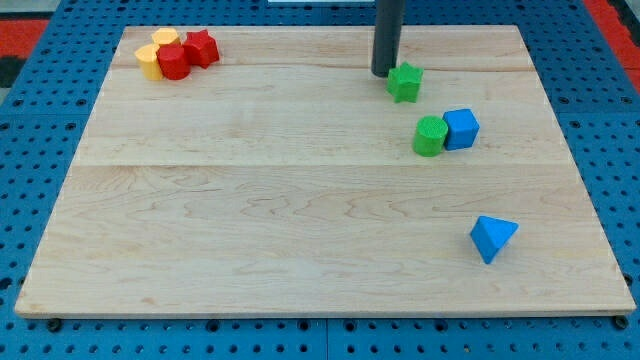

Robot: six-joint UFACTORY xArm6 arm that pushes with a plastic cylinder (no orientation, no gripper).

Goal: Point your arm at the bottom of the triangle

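Tip (383,73) beside green star (405,82)

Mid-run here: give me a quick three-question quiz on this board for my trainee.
1. True or false: my tip touches the blue triangle.
2. Which block sits right beside my tip? A) green star B) blue cube C) red star
3. What touches the blue cube on the view's left?

Key: 1. False, it is far up the view from it. 2. A. 3. The green cylinder.
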